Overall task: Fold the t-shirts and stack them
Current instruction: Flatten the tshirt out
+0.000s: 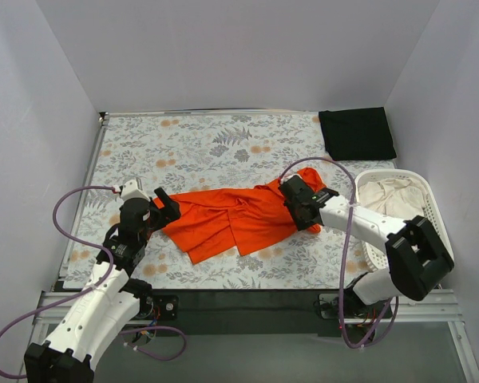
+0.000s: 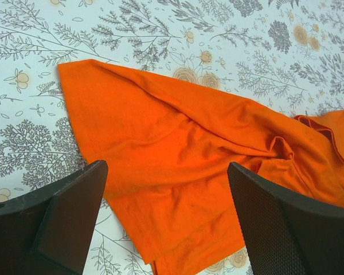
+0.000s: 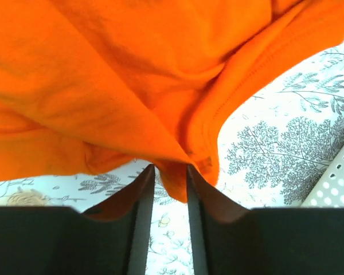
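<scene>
Orange fabric dominates the middle of the floral-print table (image 1: 184,152), where a rumpled orange t-shirt (image 1: 239,217) lies stretched from left to right, creased along its length and not yet folded.

At its left end the left gripper (image 2: 166,172) hangs just above the cloth. Its two black fingers (image 2: 74,212) stand wide apart and grip nothing. In the left wrist view the shirt's left edge and one corner lie flat on the printed leaves between them.

Further right the cloth bunches into ridges, with a loose flap reaching toward the near edge of the table.

At the shirt's right end the right gripper (image 3: 169,175) has its fingers still close together but opening, having just let go of the orange t-shirt. The right wrist view shows the fabric loose beyond the slightly parted fingertips and draped across the top of the frame, with a stitched hem curving down at the right.

In the far right corner of the table, well apart from the orange shirt, a black t-shirt (image 1: 357,133) lies folded into a neat flat square.

At the right edge, just beside the right arm, stands a white perforated plastic basket (image 1: 433,209) with pale cream cloth (image 1: 387,195) heaped inside.
</scene>
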You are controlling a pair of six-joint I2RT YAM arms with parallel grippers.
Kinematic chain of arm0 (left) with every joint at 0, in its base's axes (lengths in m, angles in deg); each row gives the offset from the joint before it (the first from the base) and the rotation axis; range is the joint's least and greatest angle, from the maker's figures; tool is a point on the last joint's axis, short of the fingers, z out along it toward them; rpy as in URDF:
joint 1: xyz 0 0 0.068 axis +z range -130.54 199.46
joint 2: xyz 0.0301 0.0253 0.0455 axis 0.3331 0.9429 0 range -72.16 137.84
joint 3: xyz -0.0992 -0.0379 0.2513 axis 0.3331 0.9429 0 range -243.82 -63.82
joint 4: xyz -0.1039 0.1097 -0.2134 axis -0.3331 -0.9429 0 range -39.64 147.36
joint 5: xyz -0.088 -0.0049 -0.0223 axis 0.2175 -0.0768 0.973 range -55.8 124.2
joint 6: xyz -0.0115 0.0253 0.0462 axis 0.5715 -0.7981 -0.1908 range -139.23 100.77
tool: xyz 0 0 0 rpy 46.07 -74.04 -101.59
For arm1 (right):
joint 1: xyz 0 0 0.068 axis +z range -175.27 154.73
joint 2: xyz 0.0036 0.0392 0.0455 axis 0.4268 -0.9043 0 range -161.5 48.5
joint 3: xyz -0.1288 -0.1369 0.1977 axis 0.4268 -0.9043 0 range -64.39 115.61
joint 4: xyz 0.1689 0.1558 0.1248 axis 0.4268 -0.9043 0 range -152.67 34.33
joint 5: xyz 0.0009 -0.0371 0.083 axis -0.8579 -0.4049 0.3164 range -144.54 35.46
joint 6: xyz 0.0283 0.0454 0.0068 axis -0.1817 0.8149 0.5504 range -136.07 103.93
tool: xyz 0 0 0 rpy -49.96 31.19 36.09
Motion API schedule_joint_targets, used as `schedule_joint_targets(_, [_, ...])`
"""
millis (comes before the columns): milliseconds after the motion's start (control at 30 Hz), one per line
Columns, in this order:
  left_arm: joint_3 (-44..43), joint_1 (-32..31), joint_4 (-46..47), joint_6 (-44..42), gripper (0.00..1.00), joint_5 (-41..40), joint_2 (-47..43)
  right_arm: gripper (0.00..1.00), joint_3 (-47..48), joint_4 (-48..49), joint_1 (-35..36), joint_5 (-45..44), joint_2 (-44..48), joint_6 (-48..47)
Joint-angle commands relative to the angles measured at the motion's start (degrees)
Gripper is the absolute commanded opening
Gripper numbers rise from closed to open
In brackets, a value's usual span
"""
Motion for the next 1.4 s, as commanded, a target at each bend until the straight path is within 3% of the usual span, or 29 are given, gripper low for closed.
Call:
schedule_joint_targets(0, [-2.24, -0.12, -0.74, 0.90, 0.79, -1.88, 0.08, 0.31, 0.47, -0.34, -0.39, 1.88, 4.70, 2.60])
schedule_joint_targets(167, [-2.33, -0.12, -0.74, 0.90, 0.79, -1.97, 0.52, 0.40, 1.35, 8.18, 5.84, 13.39, 8.23, -1.45])
schedule_joint_targets(367, [-2.42, -0.12, -0.74, 0.81, 0.79, -2.76, 0.08, 0.42, 7.32, 10.56, 14.02, 19.46, 0.07, -2.86])
schedule_joint_targets(667, [-2.42, -0.12, -0.74, 0.90, 0.79, -2.50, -0.10, 0.43, 14.97, 10.48, 21.05, 21.75, -13.38, -3.65])
schedule_joint_targets(1100, [-2.50, -0.12, -0.74, 0.98, 0.79, -2.23, -0.28, 0.43, 16.99, 6.26, 24.66, 17.19, -21.56, -2.77])
schedule_joint_targets(1200, [-2.50, -0.12, -0.74, 0.98, 0.79, -2.14, -0.36, 0.39, 16.99, 4.86, 24.84, 14.21, -22.36, -2.60])
schedule_joint_targets(1300, [-2.42, -0.12, -0.74, 0.98, 0.79, -2.05, -0.10, 0.25, 16.56, 3.19, 24.92, 8.32, -21.57, -2.60])
schedule_joint_targets(1333, [-2.50, -0.12, -0.74, 0.98, 0.79, -2.05, -0.10, 0.12, 16.12, 2.66, 24.93, 5.52, -21.22, -2.77])
schedule_joint_targets(1367, [-2.42, -0.12, -0.74, 1.07, 0.79, -2.14, -0.01, 0.05, 15.85, 1.96, 24.93, 4.10, -19.91, -2.95])
